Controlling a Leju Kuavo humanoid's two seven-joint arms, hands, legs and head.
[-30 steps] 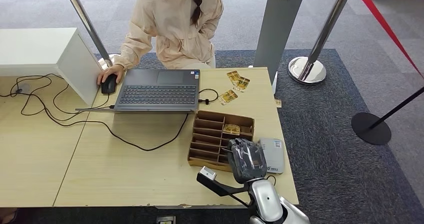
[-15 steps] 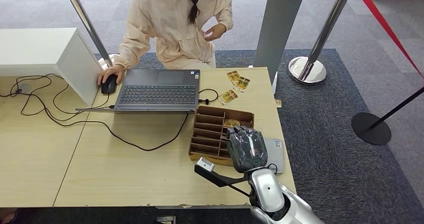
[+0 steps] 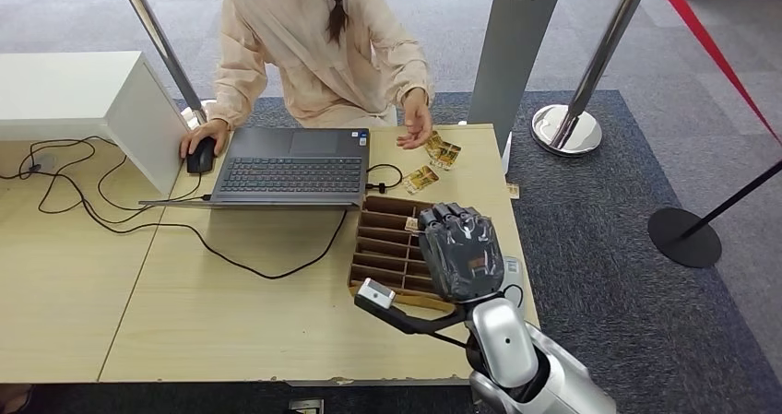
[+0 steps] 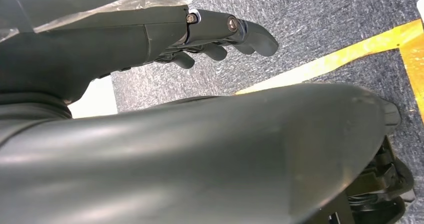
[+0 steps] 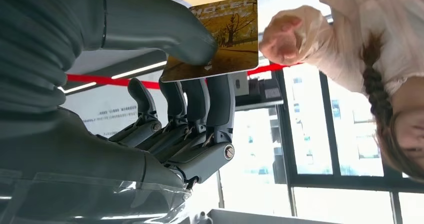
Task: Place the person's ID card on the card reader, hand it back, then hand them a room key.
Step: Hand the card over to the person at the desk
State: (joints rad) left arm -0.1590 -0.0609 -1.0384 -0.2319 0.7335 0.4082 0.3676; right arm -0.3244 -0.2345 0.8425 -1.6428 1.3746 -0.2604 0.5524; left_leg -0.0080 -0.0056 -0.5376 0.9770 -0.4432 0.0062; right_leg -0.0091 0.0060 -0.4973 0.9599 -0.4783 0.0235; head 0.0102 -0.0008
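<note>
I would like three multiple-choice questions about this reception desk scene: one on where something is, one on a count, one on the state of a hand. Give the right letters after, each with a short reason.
1. Where is the person's outstretched hand?
A. Over the loose cards at the far edge of the table
B. On the card reader
C. Inside the wooden organiser

2. How many loose cards lie on the table beside the laptop?
A. One
B. Three
C. Six

3. What is the right hand doing?
A. Hanging open with nothing in it
B. Pressing the mouse
C. Pinching a hotel key card

Answers:
1. A: the head view shows the palm over the cards.
2. B: two lie together and one lies nearer the organiser.
3. C: in the right wrist view the thumb pins the card against the fingers.
</note>
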